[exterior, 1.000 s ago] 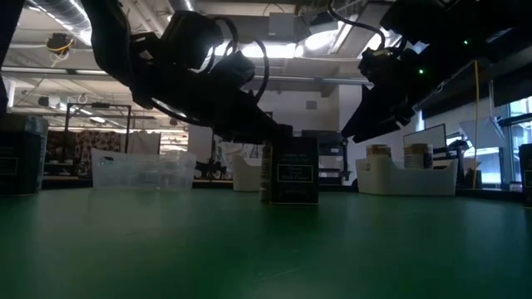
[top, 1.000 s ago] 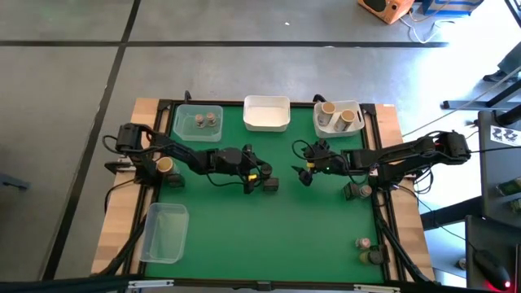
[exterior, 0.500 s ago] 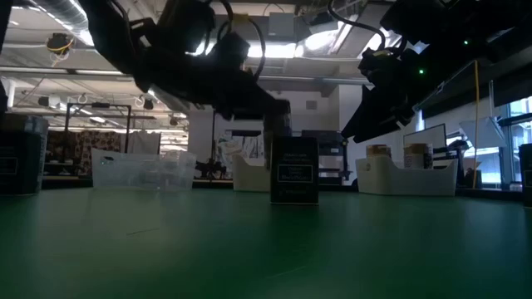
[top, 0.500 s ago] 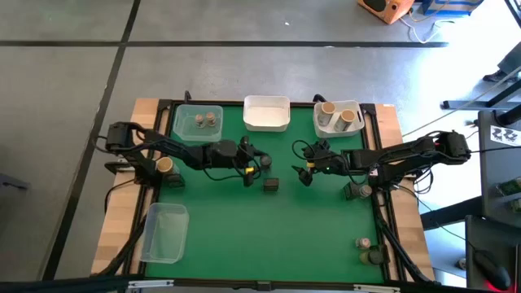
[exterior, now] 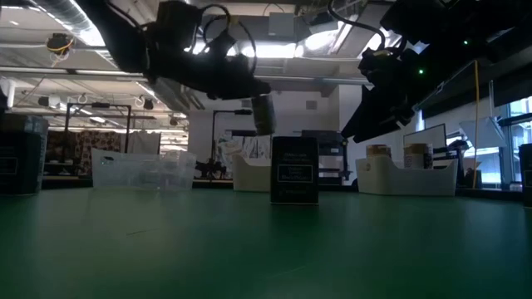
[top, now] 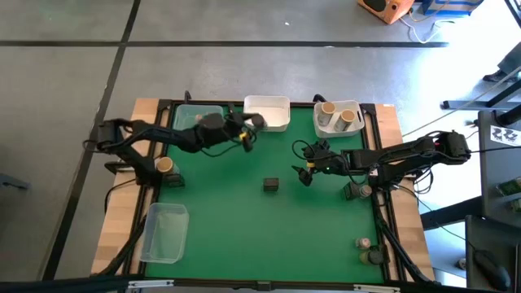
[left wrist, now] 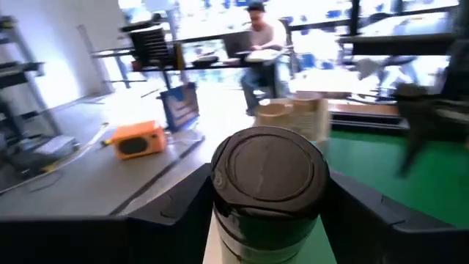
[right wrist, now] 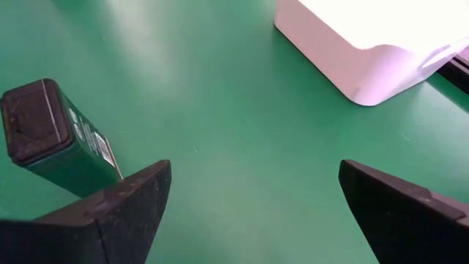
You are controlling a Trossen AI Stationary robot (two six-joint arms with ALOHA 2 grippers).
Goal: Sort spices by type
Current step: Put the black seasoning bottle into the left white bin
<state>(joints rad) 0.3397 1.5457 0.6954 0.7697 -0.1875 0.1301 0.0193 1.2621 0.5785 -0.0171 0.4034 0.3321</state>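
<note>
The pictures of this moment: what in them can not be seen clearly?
- Dark-lidded jar in the left claw: its lower part is cut off by the left wrist view's bottom edge.
- Clear tub, high view: contents hidden under the left arm.
- Dark blocky container, low view: label too small to read.

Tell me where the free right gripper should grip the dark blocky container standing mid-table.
Probably from above, pads on two opposite flat sides just under the cap. The dark blocky container stands upright and alone on the green mat, with flat sides and clear space around it; the right gripper hangs open beside it.
</note>
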